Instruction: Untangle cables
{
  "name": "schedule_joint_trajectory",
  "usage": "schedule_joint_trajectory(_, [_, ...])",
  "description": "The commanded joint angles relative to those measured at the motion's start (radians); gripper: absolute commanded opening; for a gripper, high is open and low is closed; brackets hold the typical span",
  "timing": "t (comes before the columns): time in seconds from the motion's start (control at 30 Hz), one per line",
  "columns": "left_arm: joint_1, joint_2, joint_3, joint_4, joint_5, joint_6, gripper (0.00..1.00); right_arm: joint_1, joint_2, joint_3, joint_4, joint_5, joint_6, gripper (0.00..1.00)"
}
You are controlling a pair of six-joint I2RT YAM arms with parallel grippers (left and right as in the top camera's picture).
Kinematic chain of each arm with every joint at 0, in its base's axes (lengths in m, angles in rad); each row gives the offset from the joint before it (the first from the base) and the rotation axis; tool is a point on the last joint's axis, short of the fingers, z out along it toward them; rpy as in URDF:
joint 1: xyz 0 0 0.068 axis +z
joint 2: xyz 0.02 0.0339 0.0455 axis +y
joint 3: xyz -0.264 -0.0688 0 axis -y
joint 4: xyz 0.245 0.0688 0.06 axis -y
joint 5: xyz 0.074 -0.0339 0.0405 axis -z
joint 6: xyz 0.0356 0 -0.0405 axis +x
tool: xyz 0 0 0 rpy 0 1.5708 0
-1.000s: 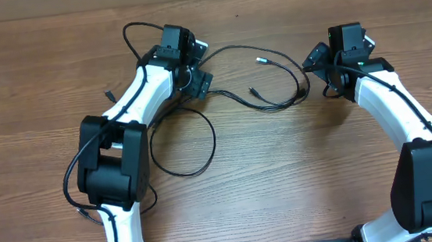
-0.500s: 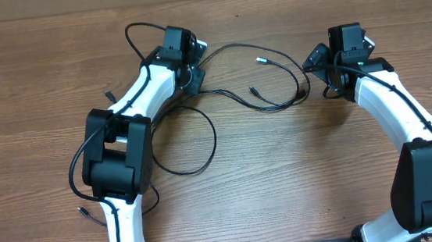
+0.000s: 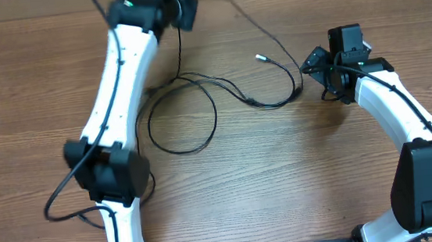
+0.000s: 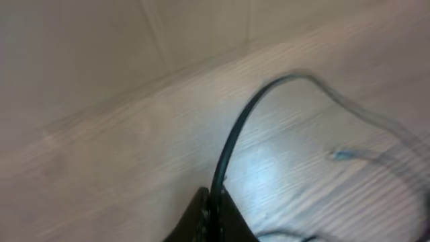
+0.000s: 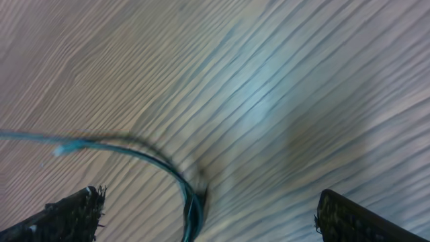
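Far left: left gripper [image 3: 178,8] stretched to far edge of table [image 3: 284,185], pinched shut on one strand of cables [image 3: 178,54]. Strand runs from it toward near side, into loop [image 3: 215,121] left of centre.

Centre: silver-tipped plug [image 3: 260,56] lies loose.

Right: cable bend lies just left of right gripper [image 3: 311,69], long axis near-to-far. Fingers [image 5: 74,208] spread wide, cord between them, not gripped. Right arm nearer this bend, so likely next grasp falls there.
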Motion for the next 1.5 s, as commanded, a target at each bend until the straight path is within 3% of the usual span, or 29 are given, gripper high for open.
schedule_joint_trajectory(0.0, [0.007,-0.069,0.193,-0.048,0.067,-0.087,0.04,0.003,-0.024,-0.002,0.000,-0.276,-0.004,1.00])
schedule_joint_trajectory(0.17, [0.014,-0.092,0.372,-0.052,0.064,-0.119,0.04,0.007,-0.024,-0.002,0.015,-0.560,-0.004,1.00])
schedule_joint_trajectory(0.37, [0.122,-0.131,0.558,-0.049,0.034,-0.182,0.04,0.033,-0.023,-0.003,-0.012,-0.602,-0.084,1.00])
schedule_joint_trajectory(0.43, [0.187,-0.145,0.596,-0.049,0.101,-0.234,0.04,0.041,-0.023,-0.003,-0.013,-0.581,-0.103,1.00])
schedule_joint_trajectory(0.5, [0.279,-0.168,0.622,-0.044,0.290,-0.283,0.04,0.051,-0.023,-0.003,-0.006,-0.558,-0.106,1.00])
schedule_joint_trajectory(0.63, [0.361,-0.196,0.623,-0.048,0.531,-0.311,0.04,0.074,-0.023,-0.003,0.050,-0.592,-0.105,1.00])
schedule_joint_trajectory(0.8, [0.364,-0.215,0.623,-0.048,0.649,-0.302,0.04,0.128,-0.023,-0.003,0.206,-0.676,-0.105,1.00])
schedule_joint_trajectory(0.93, [0.371,-0.225,0.623,-0.058,0.566,-0.272,0.04,0.184,-0.023,-0.003,0.270,-0.672,-0.105,1.00])
schedule_joint_trajectory(1.13, [0.422,-0.225,0.616,-0.185,0.238,-0.222,0.04,0.267,-0.023,-0.003,0.221,-0.513,-0.105,1.00])
schedule_joint_trajectory(1.3, [0.493,-0.212,0.597,-0.229,0.060,-0.178,0.04,0.310,-0.023,-0.003,0.182,-0.436,-0.105,1.00])
schedule_joint_trajectory(1.47, [0.592,-0.160,0.583,-0.166,0.029,-0.174,0.04,0.327,-0.023,-0.003,0.176,-0.404,-0.105,1.00])
